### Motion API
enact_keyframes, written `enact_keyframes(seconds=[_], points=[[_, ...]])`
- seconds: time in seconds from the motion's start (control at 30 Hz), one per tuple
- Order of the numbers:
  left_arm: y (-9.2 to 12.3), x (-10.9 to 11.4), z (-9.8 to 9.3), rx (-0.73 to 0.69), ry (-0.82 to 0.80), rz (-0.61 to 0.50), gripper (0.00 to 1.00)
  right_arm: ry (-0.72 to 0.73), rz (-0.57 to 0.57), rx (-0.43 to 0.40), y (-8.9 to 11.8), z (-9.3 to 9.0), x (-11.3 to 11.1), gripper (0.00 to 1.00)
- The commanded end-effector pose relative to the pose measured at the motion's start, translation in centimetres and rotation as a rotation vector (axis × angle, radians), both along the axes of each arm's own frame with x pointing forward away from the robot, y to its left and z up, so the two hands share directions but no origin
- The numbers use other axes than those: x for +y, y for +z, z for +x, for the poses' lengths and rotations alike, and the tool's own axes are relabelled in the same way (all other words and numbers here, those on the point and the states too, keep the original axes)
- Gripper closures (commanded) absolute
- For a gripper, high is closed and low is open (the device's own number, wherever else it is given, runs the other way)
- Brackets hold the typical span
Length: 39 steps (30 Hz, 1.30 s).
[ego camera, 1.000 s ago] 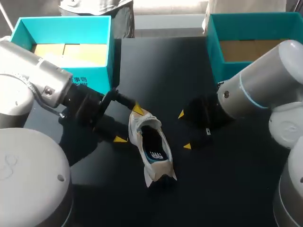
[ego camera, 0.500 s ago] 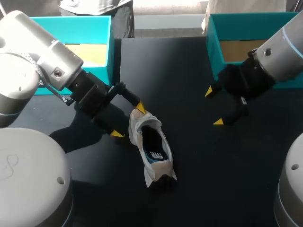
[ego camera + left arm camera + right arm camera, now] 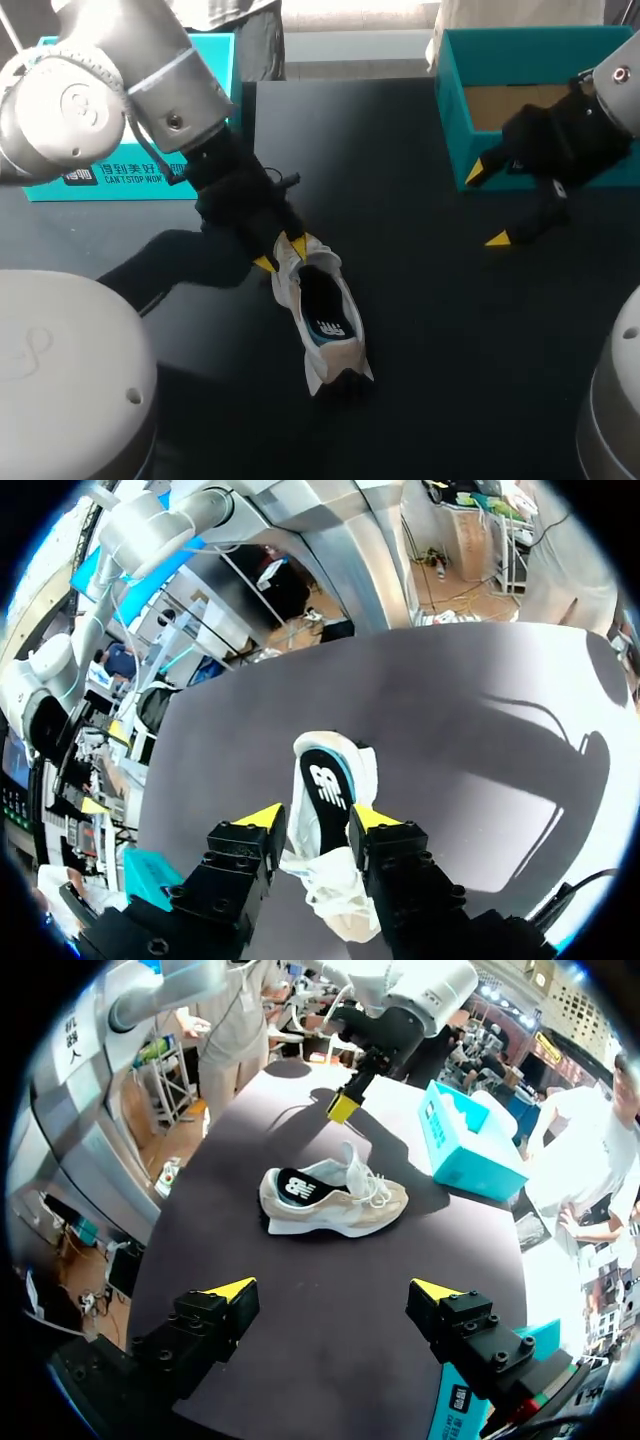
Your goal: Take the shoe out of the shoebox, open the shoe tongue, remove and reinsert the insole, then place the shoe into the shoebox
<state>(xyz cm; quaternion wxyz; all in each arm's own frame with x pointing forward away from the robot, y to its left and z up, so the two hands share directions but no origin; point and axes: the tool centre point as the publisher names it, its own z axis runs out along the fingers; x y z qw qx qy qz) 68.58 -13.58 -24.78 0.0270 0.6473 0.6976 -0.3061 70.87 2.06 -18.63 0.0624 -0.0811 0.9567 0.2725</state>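
- Here, at far left, the left shoebox (image 3: 130,178) stands at the rear corner of the surface (image 3: 420,330). It is now largely masked by the left arm, which has swung up and across it within the last second.
- The left gripper (image 3: 282,253) has turned and narrowed its spread. It is unclenched, with one finger on either side of the shoe's laced front and no pinch evident.
- The shoe (image 3: 340,355) lies mid-surface, outside both boxes and unmoved, with its insole (image 3: 325,322) seated inside. Removal from the box therefore appears complete, and opening the tongue is judged to be the step now beginning.
- The right gripper (image 3: 487,205) has withdrawn from beside the shoe towards the rear right. It is released, holds nothing, and is well apart from the shoe.
- The right shoebox (image 3: 450,95) stands open just behind that gripper, with a bare cardboard floor, and is available for the final placement.
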Motion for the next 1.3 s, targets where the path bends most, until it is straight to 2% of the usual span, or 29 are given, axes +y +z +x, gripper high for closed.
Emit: enact_keyframes(seconds=[0.03, 0.4, 0.63, 1.03, 1.17, 1.3], points=[[-1.4, -1.9, -0.9, -0.031, -0.058, 0.155, 1.0, -0.002, -0.001, -0.002, -0.1, -0.1, 0.0, 0.0], [-5.1, -3.1, -1.7, -0.089, -0.043, 0.235, 1.0, -0.002, -0.001, -0.002, -0.1, -0.1, 0.0, 0.0], [-8.1, -4.2, -1.5, -0.129, 0.104, 0.31, 1.0, -0.002, -0.001, -0.002, -0.1, -0.1, 0.0, 0.0], [-13.5, -4.7, -1.2, -0.218, 0.171, 0.431, 1.0, -0.002, -0.001, -0.002, -0.1, -0.1, 0.0, 0.0], [-13.6, -4.7, -1.5, -0.239, 0.164, 0.448, 1.0, -0.002, -0.001, -0.002, -0.1, -0.1, 0.0, 0.0], [-11.1, -4.4, -1.7, -0.249, 0.156, 0.429, 1.0, -0.002, -0.001, -0.002, -0.1, -0.1, 0.0, 0.0]])
